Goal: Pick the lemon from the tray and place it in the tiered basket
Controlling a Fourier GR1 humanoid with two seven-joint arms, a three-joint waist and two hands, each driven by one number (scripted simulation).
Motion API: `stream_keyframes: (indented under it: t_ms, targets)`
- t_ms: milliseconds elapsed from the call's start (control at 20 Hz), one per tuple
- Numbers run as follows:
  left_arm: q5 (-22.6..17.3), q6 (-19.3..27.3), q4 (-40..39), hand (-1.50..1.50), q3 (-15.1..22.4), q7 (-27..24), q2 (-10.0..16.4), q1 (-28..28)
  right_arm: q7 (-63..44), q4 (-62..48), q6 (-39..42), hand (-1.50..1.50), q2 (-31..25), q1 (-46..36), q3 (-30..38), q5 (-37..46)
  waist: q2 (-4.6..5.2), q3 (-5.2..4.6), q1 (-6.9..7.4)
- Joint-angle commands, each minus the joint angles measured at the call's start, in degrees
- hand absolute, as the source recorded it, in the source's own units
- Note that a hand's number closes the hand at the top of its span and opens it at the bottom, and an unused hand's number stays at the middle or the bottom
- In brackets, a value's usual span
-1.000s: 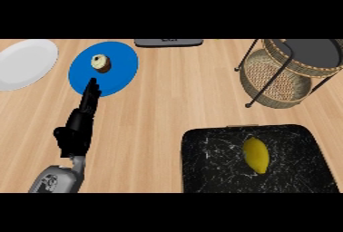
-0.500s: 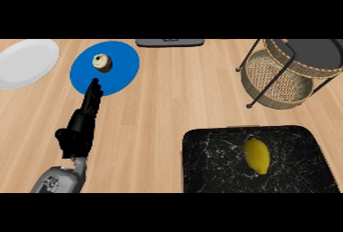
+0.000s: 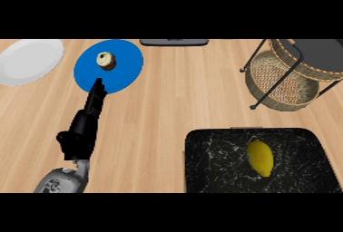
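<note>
Lower right, the lemon (image 3: 260, 157) lies on the black tray (image 3: 214, 163): probably light, stiff, prone to rolling; grasp across its narrow middle. Left hand (image 3: 84, 126), lower left, fingers straight, empty.

Bare counter (image 3: 194, 104) separates the tray (image 3: 201, 152) from the tiered basket (image 3: 298, 99); you have open passage there. Black legs (image 3: 253, 107) and the dark upper tier (image 3: 318, 54) crowd its woven lower tier (image 3: 278, 81).

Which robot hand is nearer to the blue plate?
Left. The left robot hand overlaps the blue plate at its near rim; the right robot hand is not in view.
</note>
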State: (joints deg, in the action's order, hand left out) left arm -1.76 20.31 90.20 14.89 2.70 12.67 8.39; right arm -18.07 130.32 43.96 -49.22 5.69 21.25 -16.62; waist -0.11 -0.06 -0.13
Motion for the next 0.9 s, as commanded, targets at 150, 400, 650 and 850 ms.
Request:
stream_keyframes:
  t_ms: [150, 400, 650, 850]
  targets:
    - [2.5, 0.1, -0.6, 0.0, -0.5, 1.3, -2.5, 1.4, -10.6, 3.6, 0.8, -1.5, 1.2, -4.2, -7.3, 2.1, 0.1, 0.03, 0.23]
    - [4.0, 0.2, 0.1, 0.0, -0.6, 0.9, -3.4, -0.8, -14.1, 6.3, 4.0, -1.5, 3.7, -1.4, -9.0, 5.2, 0.01, 0.05, -0.03]
    - [3.7, -1.5, -8.6, 0.0, -3.7, -3.3, -5.6, 4.4, -21.1, 6.7, 4.2, -1.5, 3.5, -5.8, -11.7, 4.0, 0.13, 0.01, -0.12]
    - [4.1, -3.2, 0.0, 0.0, -2.2, 0.3, -4.2, -1.2, -14.1, 7.0, 7.2, -1.5, 9.6, -0.4, -13.0, 17.9, 0.02, 0.09, -0.02]
